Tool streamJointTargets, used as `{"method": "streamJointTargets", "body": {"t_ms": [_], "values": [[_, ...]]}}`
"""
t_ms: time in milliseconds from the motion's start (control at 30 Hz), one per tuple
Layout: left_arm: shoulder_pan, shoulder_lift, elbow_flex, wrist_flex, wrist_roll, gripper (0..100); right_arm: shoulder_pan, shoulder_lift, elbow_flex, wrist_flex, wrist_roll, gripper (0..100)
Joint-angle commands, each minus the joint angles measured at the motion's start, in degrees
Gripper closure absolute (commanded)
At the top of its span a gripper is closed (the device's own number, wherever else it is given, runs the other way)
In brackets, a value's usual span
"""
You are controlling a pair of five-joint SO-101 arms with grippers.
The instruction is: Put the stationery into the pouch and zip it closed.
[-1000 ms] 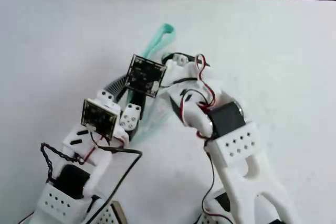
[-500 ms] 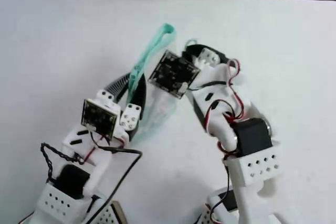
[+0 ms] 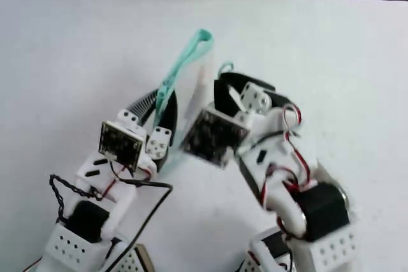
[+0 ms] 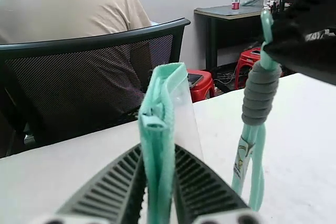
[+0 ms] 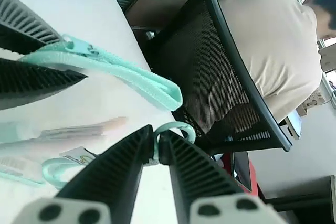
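The only print I can find is a small label (image 4: 240, 156) tied to the teal stationery item (image 4: 258, 93), with marks too small for me to read. In the right wrist view the same label (image 5: 79, 156) lies blurred under the gripper. The pouch (image 3: 185, 58) sits near the middle of the white table (image 3: 76, 42). Its teal zip edge stands up on end and its clear body falls away beneath it. My left gripper (image 3: 162, 109) is clamped on that zip edge near its closer end; the left wrist view shows both ribbed jaws of the gripper (image 4: 157, 192) pressed flat against the teal strip of the pouch (image 4: 160, 124), one on each side. My right gripper (image 3: 223, 84) is just beside the pouch on its right and apart from it. Its jaws are pinched together on the small teal loop at the top of the stationery item (image 5: 176, 128). From the left wrist view the item hangs upright below that gripper. A grey ribbed sleeve wraps its upper part and two teal legs run down toward the table, though I cannot tell whether they touch it. The left arm comes in from the near left corner and stretches diagonally toward the pouch. The right arm rises from the near right edge and folds sharply at its middle, so its wrist points away from me over the table.
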Motion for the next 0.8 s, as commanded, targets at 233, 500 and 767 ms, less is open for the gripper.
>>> {"method": "streamJointTargets", "body": {"t_ms": [233, 500, 767], "values": [[0.3, 1.8, 1.3, -0.2, 0.4, 98, 4.8, -1.3, 5.3, 2.0, -0.5, 98.0], [0.4, 1.8, 1.4, -0.2, 0.4, 98, 15.3, -1.3, 21.8, 2.1, 0.7, 97.8], [0.4, 1.8, 1.4, -0.2, 0.4, 98, 15.0, -1.3, 29.8, 1.6, 5.6, 96.7]]}}
